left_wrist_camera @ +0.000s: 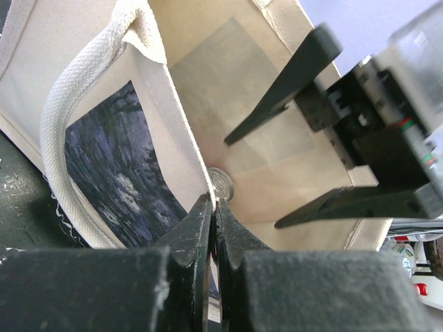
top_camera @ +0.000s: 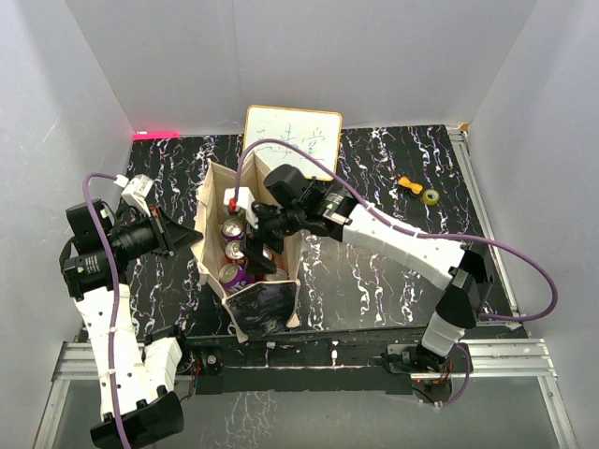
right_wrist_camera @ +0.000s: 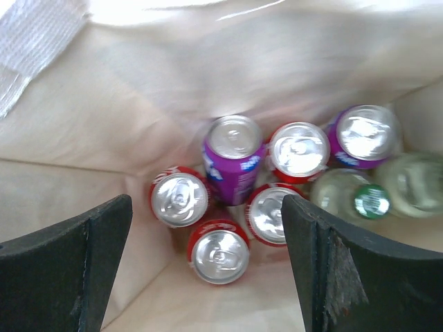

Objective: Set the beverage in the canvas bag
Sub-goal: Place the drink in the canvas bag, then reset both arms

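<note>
A beige canvas bag (top_camera: pixel 211 220) stands open on a black marbled table (top_camera: pixel 374 276), just in front of a white board (top_camera: pixel 293 138) with writing on it. The left gripper (left_wrist_camera: pixel 213 225) is clenched on the bag's left rim. The right gripper (right_wrist_camera: pixel 206 204) hangs in the bag's mouth, fingers spread wide and grasping nothing. Below it, red and purple beverage cans (right_wrist_camera: pixel 235 159) stand upright on the bag's floor beside pale green bottles (right_wrist_camera: pixel 372 199).

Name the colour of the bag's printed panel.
The panel is dark purple-black; left wrist view shows it best.
</note>
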Controlling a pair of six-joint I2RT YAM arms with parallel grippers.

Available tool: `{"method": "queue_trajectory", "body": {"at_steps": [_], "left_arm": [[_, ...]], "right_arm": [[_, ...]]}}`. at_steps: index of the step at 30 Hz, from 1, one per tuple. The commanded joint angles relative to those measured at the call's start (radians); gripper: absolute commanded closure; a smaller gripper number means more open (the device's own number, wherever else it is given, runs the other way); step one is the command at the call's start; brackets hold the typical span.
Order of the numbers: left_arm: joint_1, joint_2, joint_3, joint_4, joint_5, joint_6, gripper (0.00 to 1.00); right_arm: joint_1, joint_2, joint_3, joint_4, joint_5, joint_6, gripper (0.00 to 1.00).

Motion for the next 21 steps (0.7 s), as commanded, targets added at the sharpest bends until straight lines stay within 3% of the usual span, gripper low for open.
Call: {"method": "queue_trajectory", "body": {"at_steps": [1, 9, 16, 18, 21], "left_arm": [[0.001, -0.021, 0.010, 0.047, 0.074, 0.021, 0.93], [0.001, -0.019, 0.023, 0.099, 0.023, -0.024, 0.48], [0.002, -0.019, 0.091, 0.109, -0.047, -0.032, 0.20], [0.002, -0.016, 0.127, 0.097, -0.101, -0.022, 0.04], [0.004, -0.013, 0.200, 0.070, -0.218, 0.004, 0.03]], "right_arm": [[-0.029, -0.087, 0.082, 0.104, 0.126, 0.033, 0.08], [-0.081, -0.128, 0.136, 0.245, 0.290, 0.059, 0.07], [-0.091, -0.177, 0.116, 0.326, 0.412, 0.127, 0.07], [-0.094, -0.199, 0.090, 0.358, 0.476, 0.138, 0.07], [-0.124, -0.212, 0.075, 0.379, 0.565, 0.162, 0.07]]}}
